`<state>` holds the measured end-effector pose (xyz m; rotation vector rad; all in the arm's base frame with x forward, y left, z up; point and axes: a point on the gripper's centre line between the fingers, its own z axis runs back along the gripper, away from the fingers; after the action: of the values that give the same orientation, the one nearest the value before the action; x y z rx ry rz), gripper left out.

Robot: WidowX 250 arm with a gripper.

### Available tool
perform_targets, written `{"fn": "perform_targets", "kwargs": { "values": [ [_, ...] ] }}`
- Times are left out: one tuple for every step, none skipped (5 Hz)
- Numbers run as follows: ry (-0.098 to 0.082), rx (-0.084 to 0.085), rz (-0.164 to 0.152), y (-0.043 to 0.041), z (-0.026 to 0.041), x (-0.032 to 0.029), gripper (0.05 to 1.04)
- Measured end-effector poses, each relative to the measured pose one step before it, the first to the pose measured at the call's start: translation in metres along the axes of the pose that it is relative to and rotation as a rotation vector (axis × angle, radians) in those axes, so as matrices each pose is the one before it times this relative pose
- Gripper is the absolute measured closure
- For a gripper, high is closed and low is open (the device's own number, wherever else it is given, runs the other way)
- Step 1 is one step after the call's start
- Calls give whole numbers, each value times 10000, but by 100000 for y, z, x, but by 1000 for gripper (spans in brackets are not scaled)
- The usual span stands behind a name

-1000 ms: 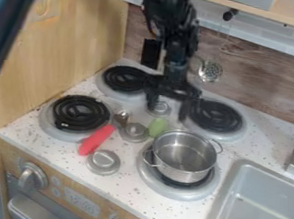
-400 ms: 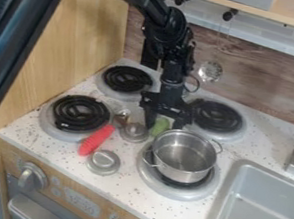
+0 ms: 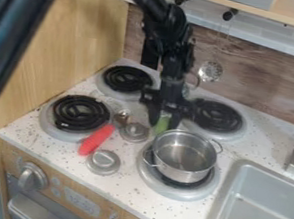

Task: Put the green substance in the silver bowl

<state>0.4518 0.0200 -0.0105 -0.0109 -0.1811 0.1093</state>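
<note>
My gripper (image 3: 163, 121) is low over the middle of the stovetop, behind the pot's left side. Its fingers are shut on the green substance (image 3: 162, 125), a small green piece whose lower part shows between and below them. Just in front and to the right, the silver bowl, which looks like a metal pot with two handles (image 3: 183, 157), stands upright on the front right burner. The part of it facing me shows nothing inside.
A red-handled utensil (image 3: 97, 139) lies left of the pot, by silver knobs (image 3: 103, 162). Black coil burners (image 3: 80, 113) surround the middle. At the right is a sink (image 3: 258, 211); ladles hang on the back wall.
The gripper has come down to the green piece, and its fingers have closed in around it. The pot and the red-handled utensil have stayed in place.
</note>
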Motion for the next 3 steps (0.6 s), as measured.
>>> {"fn": "perform_targets", "kwargs": {
  "values": [
    [-1375, -105, 24, -682, 5696, 775, 636],
    [-374, -119, -74, -580, 3063, -1276, 636],
    [201, -148, -146, -1106, 1646, -2276, 636]
  ]
}}
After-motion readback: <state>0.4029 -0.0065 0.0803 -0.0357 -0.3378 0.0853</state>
